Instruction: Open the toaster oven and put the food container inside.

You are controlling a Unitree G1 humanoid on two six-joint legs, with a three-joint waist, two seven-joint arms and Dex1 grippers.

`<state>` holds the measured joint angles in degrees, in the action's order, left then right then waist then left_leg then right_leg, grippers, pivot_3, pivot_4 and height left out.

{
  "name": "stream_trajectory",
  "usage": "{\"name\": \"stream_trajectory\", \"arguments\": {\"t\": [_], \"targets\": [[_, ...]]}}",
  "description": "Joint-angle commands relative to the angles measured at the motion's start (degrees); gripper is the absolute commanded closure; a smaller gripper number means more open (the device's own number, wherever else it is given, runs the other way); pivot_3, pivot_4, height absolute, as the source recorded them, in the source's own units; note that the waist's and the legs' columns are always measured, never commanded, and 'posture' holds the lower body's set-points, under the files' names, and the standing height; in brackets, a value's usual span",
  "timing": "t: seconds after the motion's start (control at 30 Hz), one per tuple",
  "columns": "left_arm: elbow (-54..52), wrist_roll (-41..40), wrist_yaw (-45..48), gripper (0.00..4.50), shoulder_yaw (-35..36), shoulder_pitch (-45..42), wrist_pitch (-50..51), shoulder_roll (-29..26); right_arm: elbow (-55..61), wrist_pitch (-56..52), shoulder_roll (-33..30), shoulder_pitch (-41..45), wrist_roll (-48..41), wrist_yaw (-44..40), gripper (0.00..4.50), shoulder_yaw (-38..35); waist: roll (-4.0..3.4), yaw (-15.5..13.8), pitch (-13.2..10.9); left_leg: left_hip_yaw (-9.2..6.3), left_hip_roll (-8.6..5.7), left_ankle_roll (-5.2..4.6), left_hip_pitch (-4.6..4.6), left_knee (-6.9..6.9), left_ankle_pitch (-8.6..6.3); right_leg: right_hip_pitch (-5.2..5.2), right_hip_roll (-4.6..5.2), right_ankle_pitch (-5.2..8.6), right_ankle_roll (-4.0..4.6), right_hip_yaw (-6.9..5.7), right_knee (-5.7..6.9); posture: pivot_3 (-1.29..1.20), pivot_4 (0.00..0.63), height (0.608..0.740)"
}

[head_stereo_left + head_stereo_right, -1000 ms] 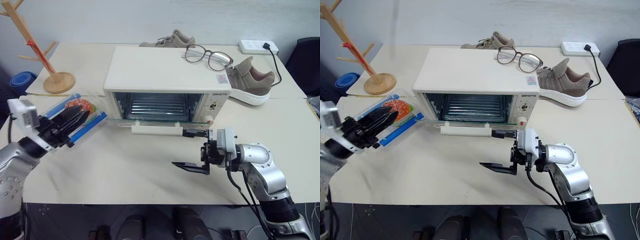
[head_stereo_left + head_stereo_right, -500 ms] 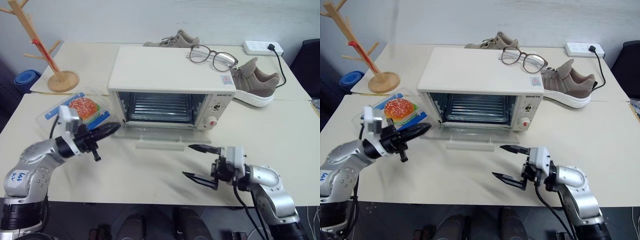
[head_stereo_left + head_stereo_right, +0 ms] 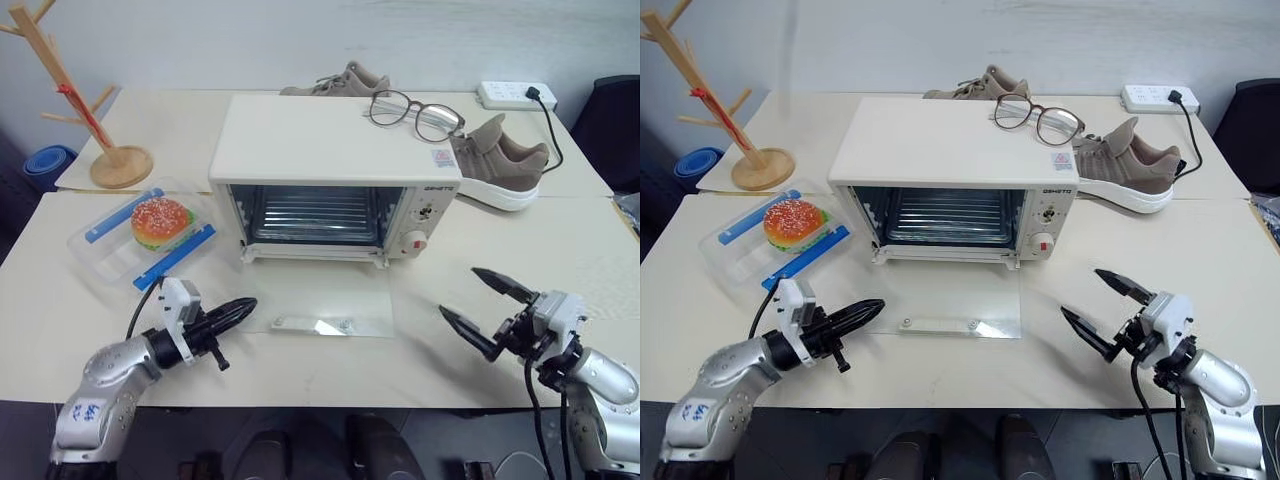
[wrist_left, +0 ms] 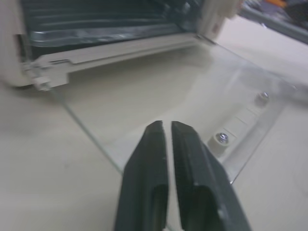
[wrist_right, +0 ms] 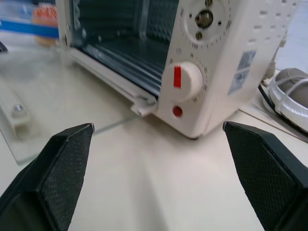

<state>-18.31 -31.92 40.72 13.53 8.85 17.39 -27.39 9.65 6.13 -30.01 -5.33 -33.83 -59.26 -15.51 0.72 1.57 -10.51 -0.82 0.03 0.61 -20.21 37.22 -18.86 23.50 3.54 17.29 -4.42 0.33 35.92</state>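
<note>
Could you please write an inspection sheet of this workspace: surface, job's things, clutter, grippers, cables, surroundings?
Surface: cream table, two tops joined by a seam.
Job's things: toaster oven with its glass door lying flat open, wire rack bare; food container on the table to the oven's left, burger inside.
Clutter: glasses on the oven top; two shoes behind and beside it; wooden rack at far left.
Grippers: left gripper shut, empty, by the door's corner; right gripper open, empty.
Cables: power strip with a black cord running past the shoe.
Surroundings: blue object beyond the table's left edge.
</note>
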Motion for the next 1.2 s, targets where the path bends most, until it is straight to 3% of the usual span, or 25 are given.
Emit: {"name": "stream_trajectory", "arguments": {"t": [0.03,0.2,0.37,0.53,0.7,0.93,1.03,1.2], "targets": [[-6.25,-6.26,-3.54,2.99,10.47,4.92,0.00,0.71,4.22,-1.81,0.69,3.65,-4.05,-1.86,0.00,2.66,0.01,0.24,0.00,0.01,0.03,0.00,0.00,0.01,0.00,0.01,-0.01,0.00,0.00,0.00,0.00,0.00,0.150,0.740],[-9.02,-16.49,-10.56,1.56,28.46,15.16,1.10,4.04,4.79,-2.63,0.97,10.16,-4.37,-7.01,0.00,8.44,0.01,0.04,0.00,0.00,0.03,-0.01,0.00,0.02,-0.02,-0.01,0.01,0.01,0.02,0.00,-0.05,0.00,0.150,0.740],[-5.42,-23.34,-18.41,0.01,39.83,25.74,7.39,6.20,3.12,-1.80,3.21,16.25,-4.23,-10.79,0.00,12.63,0.10,-0.21,-0.02,0.00,-0.01,-0.09,-0.05,0.06,-0.08,-0.04,0.04,0.01,0.02,-0.01,-0.18,0.00,0.150,0.740],[-1.94,-30.89,-26.71,0.01,46.92,26.05,13.17,2.78,1.81,-1.53,5.34,19.72,-4.08,-13.17,0.00,14.87,0.24,-0.65,-0.01,-0.13,-0.01,-0.11,-0.04,0.10,-0.07,-0.09,0.07,0.03,0.05,-0.14,-0.17,0.00,0.150,0.740],[-0.90,-43.85,-39.68,0.01,45.63,17.06,25.64,-11.19,0.04,-1.03,5.74,20.33,-2.71,-13.30,0.00,14.99,0.34,-2.25,0.05,-0.21,-0.06,-0.11,-0.04,0.19,-0.05,-0.13,0.19,0.03,0.07,-0.20,-0.07,0.00,0.150,0.740],[16.00,-51.82,-55.39,0.01,36.50,-1.45,41.73,-28.62,1.09,1.04,5.86,19.35,-0.02,-13.19,0.00,15.91,0.27,-0.54,0.01,-0.07,-0.10,-0.01,-0.07,-0.06,-0.05,0.09,0.14,0.05,0.09,-0.11,-0.06,0.00,0.150,0.740],[21.34,-51.29,-59.23,0.01,31.94,-9.71,45.03,-30.96,2.32,0.86,6.23,19.33,0.26,-11.45,0.00,15.93,0.27,0.28,0.01,-0.08,-0.08,0.03,-0.08,-0.07,-0.05,0.13,0.10,0.05,0.08,-0.11,-0.03,0.00,0.150,0.740],[29.39,-44.10,-55.98,0.01,23.35,-18.97,49.51,-31.89,3.85,0.91,6.26,18.15,1.05,-9.54,0.00,16.44,0.27,0.09,0.01,-0.07,-0.08,0.26,-0.09,-0.07,0.07,0.20,0.04,0.05,0.08,-0.13,0.06,0.00,0.150,0.740]]}}
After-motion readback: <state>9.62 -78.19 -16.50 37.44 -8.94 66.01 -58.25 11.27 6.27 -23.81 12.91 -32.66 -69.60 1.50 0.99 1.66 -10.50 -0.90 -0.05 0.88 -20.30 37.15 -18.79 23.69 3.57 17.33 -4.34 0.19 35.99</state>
